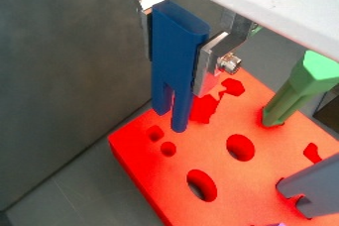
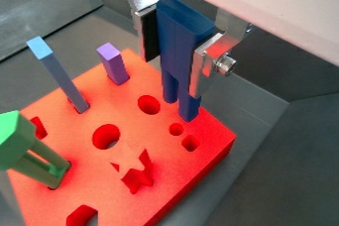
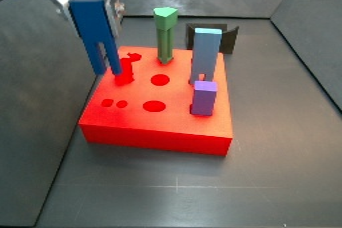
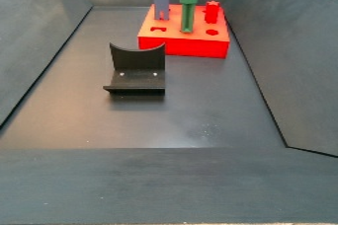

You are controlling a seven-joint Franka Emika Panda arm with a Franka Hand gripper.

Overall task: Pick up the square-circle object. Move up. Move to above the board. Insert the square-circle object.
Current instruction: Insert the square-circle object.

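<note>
One hand [image 1: 185,47] grips one square-circle object [image 1: 172,56], its two prongs over one board [image 1: 239,175].

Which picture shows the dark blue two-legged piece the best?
A side view: the whole square-circle object shows, held by the gripper above the board. Both wrist views show it close but partly covered. The far side view does not clearly show it.

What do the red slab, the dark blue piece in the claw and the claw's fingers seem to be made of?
The board looks like matte plastic, maybe dense foam: even bright red, no glare, clean-cut holes. The square-circle object, held by the gripper above the board, seems smooth hard plastic: flat uniform blue faces, crisp edges. The fingers look like bare metal: silvery, reflective, with a screw showing.
</note>
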